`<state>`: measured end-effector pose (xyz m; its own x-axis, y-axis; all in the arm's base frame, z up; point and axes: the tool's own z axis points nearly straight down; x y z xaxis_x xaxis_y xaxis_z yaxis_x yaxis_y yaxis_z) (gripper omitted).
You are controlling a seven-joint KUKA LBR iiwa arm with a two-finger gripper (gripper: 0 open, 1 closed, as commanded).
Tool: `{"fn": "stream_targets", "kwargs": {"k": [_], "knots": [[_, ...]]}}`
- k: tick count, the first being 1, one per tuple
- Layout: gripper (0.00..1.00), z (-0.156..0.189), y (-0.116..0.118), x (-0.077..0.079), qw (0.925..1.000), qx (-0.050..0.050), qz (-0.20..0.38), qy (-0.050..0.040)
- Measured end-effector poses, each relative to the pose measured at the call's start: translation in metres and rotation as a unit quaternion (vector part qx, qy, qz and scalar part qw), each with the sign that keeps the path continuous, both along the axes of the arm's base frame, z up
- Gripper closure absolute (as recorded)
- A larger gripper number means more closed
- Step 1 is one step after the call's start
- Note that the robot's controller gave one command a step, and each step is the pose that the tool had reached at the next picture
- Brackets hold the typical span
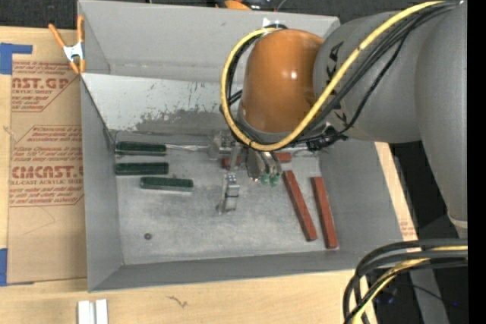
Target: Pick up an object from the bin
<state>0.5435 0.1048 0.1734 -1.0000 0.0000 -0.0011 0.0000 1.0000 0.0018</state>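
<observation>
My gripper [247, 184] hangs low over the middle of the bin floor, mostly hidden under the arm's orange cover. One metal fingertip [228, 193] points at the bare floor and the other sits to its right; the fingers stand apart and open, with nothing between them. Two red-brown bars [301, 206] [324, 212] lie side by side just right of the gripper. Short red-brown bits [283, 157] peek out from under the cover behind the fingers. The nearest of three dark green bars [166, 183] lies to the left.
Two more dark green bars [140, 148] [141, 168] lie parallel by the bin's left wall. A small dark speck [148, 236] sits on the floor at the front left. The arm covers the bin's back right.
</observation>
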Motion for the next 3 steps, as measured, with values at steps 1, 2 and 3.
{"fn": "stream_targets", "kwargs": {"k": [1, 2, 3], "knots": [[0.0, -0.107, 0.032, 0.043, 0.9949, -0.001, 0.1, 0.0014], [1.0, -0.103, 0.033, 0.045, 0.995, 0.0, 0.1, -0.001], [1.0, 0.054, 0.032, 0.035, 0.9467, -0.001, 0.322, -0.0043]]}}
